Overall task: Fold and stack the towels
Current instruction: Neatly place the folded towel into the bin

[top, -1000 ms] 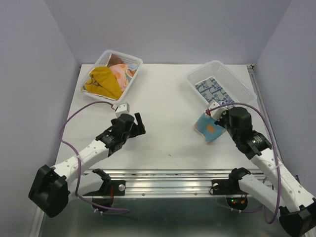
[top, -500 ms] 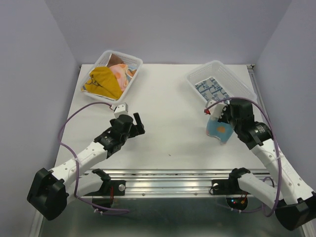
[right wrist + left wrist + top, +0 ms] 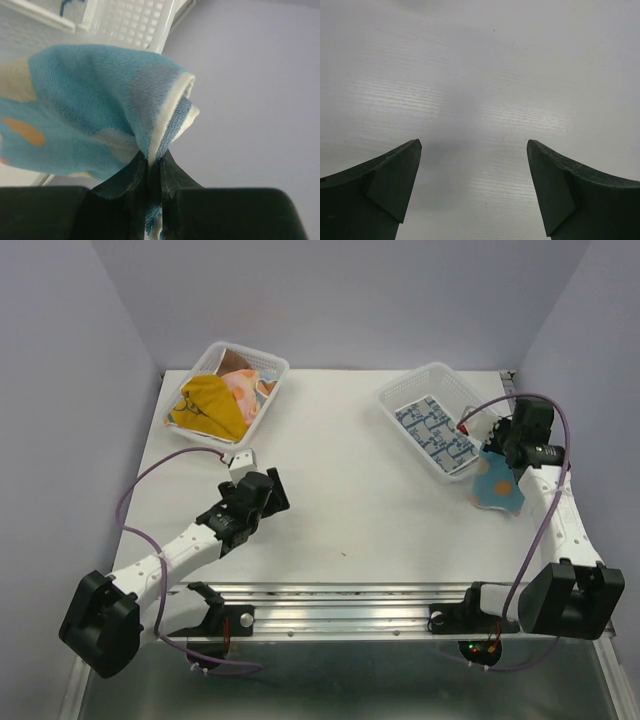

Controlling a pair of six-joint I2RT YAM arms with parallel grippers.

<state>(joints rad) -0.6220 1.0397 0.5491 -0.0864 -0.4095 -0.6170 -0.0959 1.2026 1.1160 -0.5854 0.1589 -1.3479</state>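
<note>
The right gripper (image 3: 500,453) is pinching the light blue towel (image 3: 497,485) with orange dots. In the right wrist view its fingers (image 3: 172,182) are pressing together on the cloth's white-edged hem. The towel is hanging from that grip at about 3 o'clock on the table (image 3: 340,470), just beside the near-right side of the right basket (image 3: 470,400). Whether its lower edge is touching the table cannot be told.

Inside that basket, at about 1 o'clock, a white towel with blue print (image 3: 433,427) is lying flat.

The left basket (image 3: 272,385) is sitting at about 11 o'clock, well apart from the other. It is holding a crumpled mustard yellow towel (image 3: 208,405), with a pastel spotted towel (image 3: 243,388) touching its right side and a brown towel (image 3: 235,360) at the far end.

The left gripper (image 3: 275,490) is hovering at about 8 o'clock with its fingers spread wide, and the left wrist view is showing only bare table between them.
</note>
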